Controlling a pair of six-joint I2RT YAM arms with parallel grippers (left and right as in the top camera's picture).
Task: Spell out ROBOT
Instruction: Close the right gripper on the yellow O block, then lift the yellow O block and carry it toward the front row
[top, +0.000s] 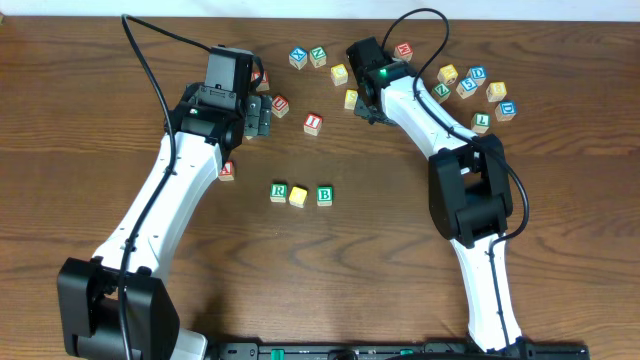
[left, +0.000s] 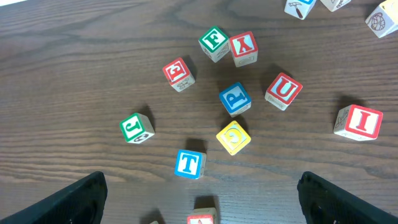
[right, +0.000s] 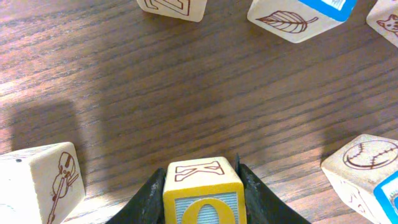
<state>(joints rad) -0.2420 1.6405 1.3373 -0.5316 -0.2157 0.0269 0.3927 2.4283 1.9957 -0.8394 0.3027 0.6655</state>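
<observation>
The yellow O block (right: 202, 196) is between the two fingers of the right gripper (right: 200, 186), one finger by each side face. It sits on the table (top: 400, 250), with a violin block (right: 40, 183) to its left and a ball block (right: 367, 165) to its right. Near the table centre, an R block (top: 279, 191), a yellow block (top: 298, 196) and a B block (top: 324, 195) form a close row; the yellow block's letter is unreadable. The left gripper (left: 202, 186) is spread wide above a loose cluster of blocks. A blue T block (left: 188, 163) lies just ahead of its fingers.
</observation>
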